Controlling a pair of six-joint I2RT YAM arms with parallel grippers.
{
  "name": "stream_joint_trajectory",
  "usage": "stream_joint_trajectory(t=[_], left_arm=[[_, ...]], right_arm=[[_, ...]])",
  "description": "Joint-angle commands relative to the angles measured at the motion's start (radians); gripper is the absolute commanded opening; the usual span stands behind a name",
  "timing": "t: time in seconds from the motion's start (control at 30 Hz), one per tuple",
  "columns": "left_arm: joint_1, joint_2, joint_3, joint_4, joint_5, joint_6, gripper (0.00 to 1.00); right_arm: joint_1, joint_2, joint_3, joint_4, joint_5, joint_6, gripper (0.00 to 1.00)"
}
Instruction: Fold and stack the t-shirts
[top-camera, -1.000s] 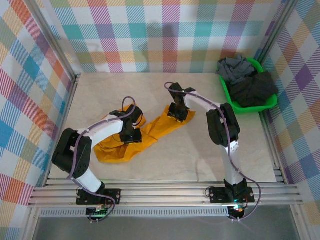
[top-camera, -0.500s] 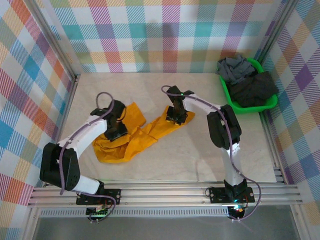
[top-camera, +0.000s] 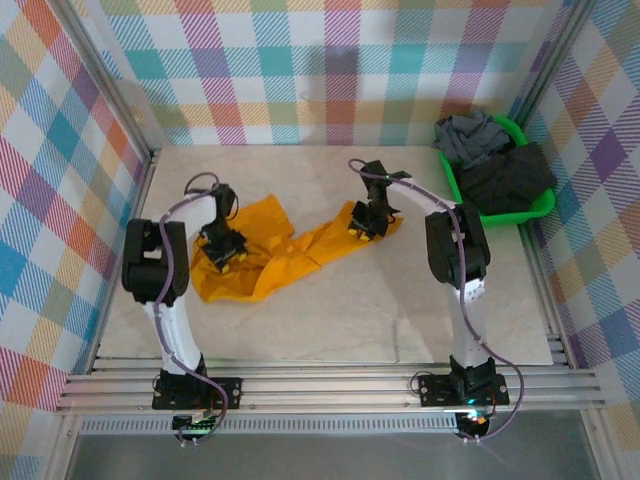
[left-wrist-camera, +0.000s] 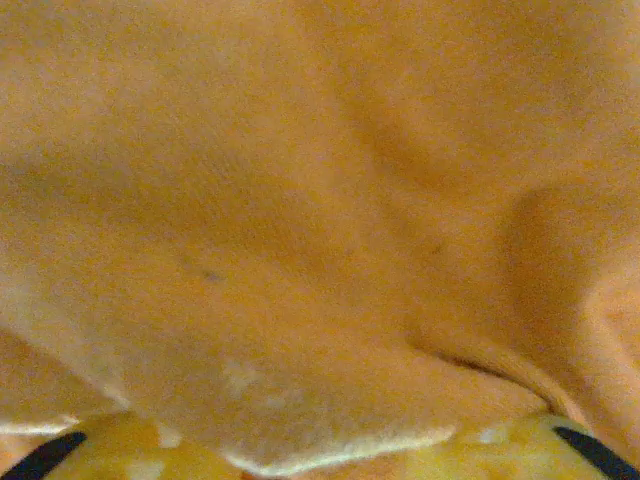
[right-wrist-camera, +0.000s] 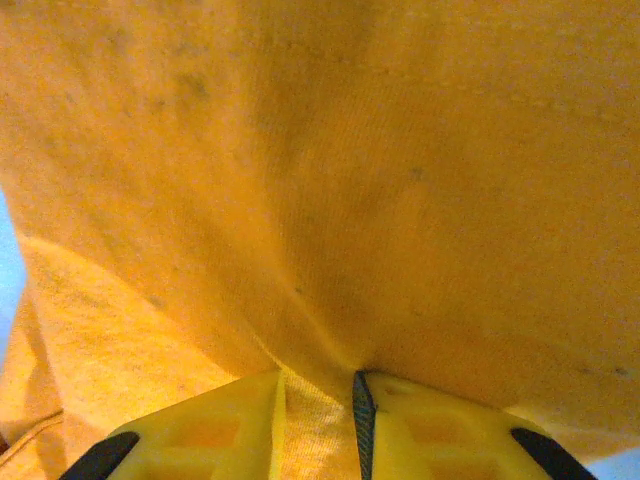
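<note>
Pale tabletop (top-camera: 420, 310) bears the orange t-shirt (top-camera: 300, 248); the right wrist view shows the right gripper (right-wrist-camera: 318, 400) pinched tight on its cloth. Overhead, the left gripper (top-camera: 222, 252) sits on the shirt; up close, cloth hides its gap, so I cannot tell its grip.

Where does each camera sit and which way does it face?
Top external: above and behind the robot, looking down on the pale table; shows left hand and right hand on the crumpled mustard-orange cloth t-shirt.
Left wrist: close against that t-shirt; yellow fingers at bottom.
Right wrist: likewise; fingers pinch a fold.
All share the t-shirt.

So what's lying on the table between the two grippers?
The orange t-shirt spans from left gripper to right gripper, seen in the top external view.
</note>
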Motion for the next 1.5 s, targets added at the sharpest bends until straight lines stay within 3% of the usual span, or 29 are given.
stream_joint_trajectory(t=[0.0,0.13,0.2,0.27,0.33,0.4,0.47,0.67,0.8,0.93,1.1,1.27,1.47], left_arm=[[0.012,0.154,0.2,0.173,0.012,0.05,0.5],[-0.006,0.17,0.436,0.148,-0.03,0.04,0.57],[-0.019,0.132,0.475,0.11,-0.061,0.001,0.57],[-0.034,0.065,0.441,0.059,-0.074,-0.109,0.55],[-0.043,-0.013,0.324,0.078,-0.016,-0.251,0.52],[-0.061,-0.099,0.154,0.184,0.044,-0.427,0.48],[-0.079,-0.13,0.066,0.308,0.095,-0.498,0.46],[-0.102,0.017,0.224,0.192,0.157,-0.471,0.49],[-0.101,0.028,0.216,0.133,0.114,-0.635,0.53],[-0.125,-0.005,0.147,0.264,0.117,-0.842,0.54],[-0.167,0.005,0.287,0.0,0.032,-1.022,0.57],[-0.168,-0.064,0.116,0.132,0.036,-1.246,0.59],[-0.168,-0.001,0.157,0.127,0.063,-1.312,0.59]], right_arm=[[-0.06,0.09,0.099,-0.034,-0.01,-0.034,0.26],[-0.084,0.111,0.244,-0.038,-0.042,-0.121,0.27],[-0.078,0.086,0.294,-0.051,-0.041,-0.16,0.29],[-0.065,0.03,0.299,-0.064,0.0,-0.17,0.32],[-0.055,-0.049,0.246,-0.042,0.029,-0.142,0.35],[-0.044,-0.143,0.141,0.017,0.034,-0.108,0.37],[-0.036,-0.22,0.04,0.085,0.006,-0.101,0.39],[-0.029,-0.349,-0.125,0.12,-0.083,-0.134,0.43],[-0.029,-0.416,-0.201,0.126,-0.095,-0.13,0.43],[-0.028,-0.458,-0.261,0.143,-0.1,-0.113,0.43],[-0.026,-0.48,-0.29,0.137,-0.098,-0.12,0.42],[-0.026,-0.495,-0.291,0.12,-0.097,-0.14,0.42],[-0.026,-0.503,-0.298,0.109,-0.096,-0.154,0.42]])
